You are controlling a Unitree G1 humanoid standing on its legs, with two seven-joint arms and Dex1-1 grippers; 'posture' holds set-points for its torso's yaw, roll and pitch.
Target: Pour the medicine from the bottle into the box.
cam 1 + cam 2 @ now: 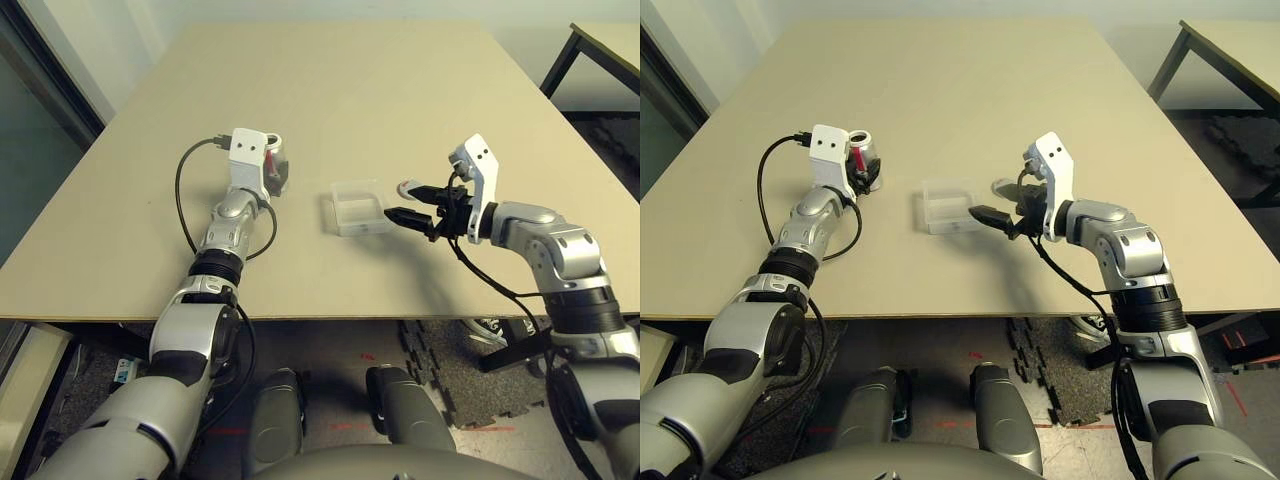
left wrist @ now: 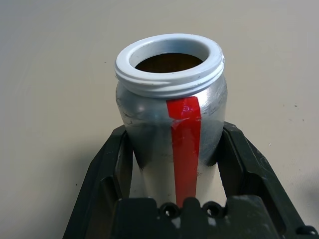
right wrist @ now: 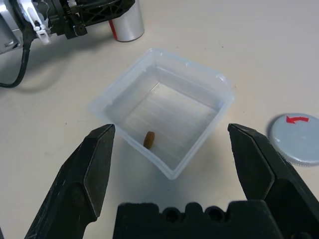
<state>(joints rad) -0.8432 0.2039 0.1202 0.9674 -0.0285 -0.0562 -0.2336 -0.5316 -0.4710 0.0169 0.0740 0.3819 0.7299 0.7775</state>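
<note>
Bottle (image 2: 172,134), uncapped and upright on the bench (image 1: 330,90), is pinched by the left claw (image 2: 172,199) toward the bench's left side. Transparent box (image 3: 164,112) is placed mid-bench near the front edge, one brown pill (image 3: 149,139) inside. Right claw (image 3: 174,169) is spread beside the box. Grey cap (image 3: 295,139) lies nearby.

My left gripper (image 2: 174,209) hides the lower part of the bottle (image 2: 172,114) between its fingers. The bottle's dark inside is unreadable. Beside my right gripper (image 3: 169,164), the cap (image 3: 295,138) is cut off.
</note>
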